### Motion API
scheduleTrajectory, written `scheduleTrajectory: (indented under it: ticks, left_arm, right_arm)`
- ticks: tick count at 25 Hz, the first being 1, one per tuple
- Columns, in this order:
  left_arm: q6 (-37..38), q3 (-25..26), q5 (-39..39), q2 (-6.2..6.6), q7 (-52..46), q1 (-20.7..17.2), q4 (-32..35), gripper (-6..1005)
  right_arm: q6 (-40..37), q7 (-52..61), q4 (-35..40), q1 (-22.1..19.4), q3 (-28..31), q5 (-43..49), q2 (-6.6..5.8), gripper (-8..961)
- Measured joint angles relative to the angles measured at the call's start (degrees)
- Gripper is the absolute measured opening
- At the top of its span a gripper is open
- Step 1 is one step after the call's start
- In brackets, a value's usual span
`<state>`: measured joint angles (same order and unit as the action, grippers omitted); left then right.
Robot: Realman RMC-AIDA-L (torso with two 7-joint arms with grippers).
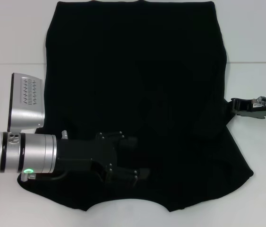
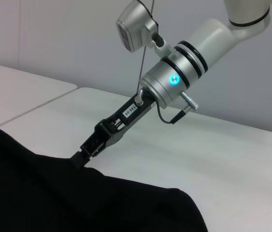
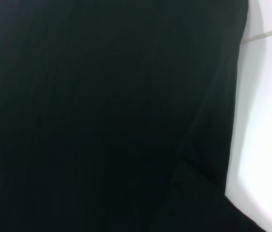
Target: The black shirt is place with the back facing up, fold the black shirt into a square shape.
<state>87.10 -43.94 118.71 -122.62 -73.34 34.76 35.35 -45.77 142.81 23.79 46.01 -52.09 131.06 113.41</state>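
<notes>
Black shirt (image 1: 137, 94) is lying spread over the middle of your white tabletop (image 1: 10, 33), reaching from the far edge almost to the near edge, plain dark cloth facing up with no lettering showing. Your left gripper (image 1: 140, 158) is reaching in from the left edge and sitting over the near-left part of the cloth; its two black fingers (image 1: 132, 142) are standing apart, released, with nothing visibly between them, though dark on dark is making contact hard to judge. Your right gripper (image 2: 80, 155) is coming in low from the right edge and meeting the shirt's right hem, where a fold of cloth is bunching; the left wrist view is showing its tip right at the fabric's edge, but you cannot tell whether those jaws are clenching the hem or only touching it
</notes>
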Motion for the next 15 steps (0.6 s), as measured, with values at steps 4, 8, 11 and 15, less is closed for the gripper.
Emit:
scheduleTrajectory:
  ticks: [4, 8, 11, 15]
  left_arm:
    - [0.26, 0.05, 0.02, 0.12, 0.04, -0.06, 0.04, 933]
    - [0.46, 0.08, 0.03, 0.14, -0.09, -0.14, 0.23, 933]
    - [0.38, 0.09, 0.03, 0.14, -0.10, -0.14, 0.24, 933]
    - [0.03, 0.08, 0.03, 0.11, 0.02, -0.14, 0.16, 933]
  right_arm:
    - [-0.12, -0.19, -0.02, -0.02, 0.23, -0.02, -0.02, 189]
    - [-0.09, -0.19, 0.72, -0.57, 0.23, -0.01, -0.12, 15]
    - [-1.04, -0.03, 1.02, -0.83, 0.26, -0.02, -0.34, 124]
    - [-2.53, -0.13, 0.95, -0.89, 0.26, -0.02, -0.45, 237]
